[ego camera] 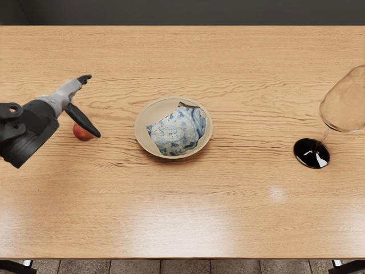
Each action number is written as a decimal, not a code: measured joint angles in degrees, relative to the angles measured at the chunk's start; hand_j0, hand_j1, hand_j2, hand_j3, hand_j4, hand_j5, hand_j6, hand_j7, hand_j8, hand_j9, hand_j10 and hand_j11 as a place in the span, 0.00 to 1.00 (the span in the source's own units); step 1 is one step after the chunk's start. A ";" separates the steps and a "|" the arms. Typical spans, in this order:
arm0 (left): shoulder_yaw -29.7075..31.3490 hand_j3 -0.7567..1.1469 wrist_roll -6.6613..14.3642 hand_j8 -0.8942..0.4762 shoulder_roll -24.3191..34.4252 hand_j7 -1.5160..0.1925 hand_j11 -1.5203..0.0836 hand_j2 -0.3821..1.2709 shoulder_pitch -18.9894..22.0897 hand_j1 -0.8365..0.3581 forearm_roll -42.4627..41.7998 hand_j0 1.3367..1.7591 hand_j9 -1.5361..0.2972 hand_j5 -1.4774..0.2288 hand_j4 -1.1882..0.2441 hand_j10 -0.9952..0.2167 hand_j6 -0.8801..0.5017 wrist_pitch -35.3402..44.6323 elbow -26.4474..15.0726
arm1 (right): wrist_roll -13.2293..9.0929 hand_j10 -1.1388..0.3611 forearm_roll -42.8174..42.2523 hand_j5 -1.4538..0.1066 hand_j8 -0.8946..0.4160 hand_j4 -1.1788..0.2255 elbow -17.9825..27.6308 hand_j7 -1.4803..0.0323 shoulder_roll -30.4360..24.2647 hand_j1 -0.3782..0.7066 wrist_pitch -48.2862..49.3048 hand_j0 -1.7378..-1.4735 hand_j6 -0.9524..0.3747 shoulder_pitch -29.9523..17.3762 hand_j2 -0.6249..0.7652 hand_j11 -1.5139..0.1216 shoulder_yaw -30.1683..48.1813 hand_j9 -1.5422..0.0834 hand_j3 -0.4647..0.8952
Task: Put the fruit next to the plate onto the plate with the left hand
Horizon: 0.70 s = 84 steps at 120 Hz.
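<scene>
We saw the red fruit [80, 135] on the table [182, 217] just left of the plate [144, 117]; it looked round, so we could tell no long axis. Our left hand [66, 101] reached over it, thumb and fingers [83, 121] spread, gripping nothing.

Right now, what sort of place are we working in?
Likely a simulated dining room: a long light-wood table, a round beige plate with a blue-and-white pattern, and a clear stemmed wine glass.
</scene>
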 joint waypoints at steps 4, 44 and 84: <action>1.09 0.40 0.02 0.63 -0.21 0.87 0.93 0.24 0.03 0.97 0.23 0.76 0.82 0.85 0.81 0.80 0.62 1.06 -0.01 | 0.00 0.76 0.00 0.93 0.68 0.84 0.00 0.98 0.00 0.03 0.01 0.30 0.72 0.01 0.45 0.93 0.00 0.95 0.34; 4.68 0.40 0.96 0.50 -2.78 0.73 0.78 0.26 2.49 0.79 0.90 0.76 0.69 0.71 0.68 0.65 0.49 3.76 0.66 | 0.00 0.76 0.00 0.93 0.68 0.84 0.00 0.98 0.00 0.03 0.00 0.30 0.72 0.03 0.45 0.93 0.00 0.95 0.34; 5.50 0.40 0.98 0.42 -5.61 0.64 0.69 0.27 4.05 0.67 1.18 0.76 0.61 0.62 0.60 0.55 0.40 3.86 6.57 | 0.00 0.76 0.00 0.93 0.68 0.84 0.00 0.98 0.00 0.03 0.02 0.30 0.72 0.02 0.45 0.93 0.00 0.95 0.34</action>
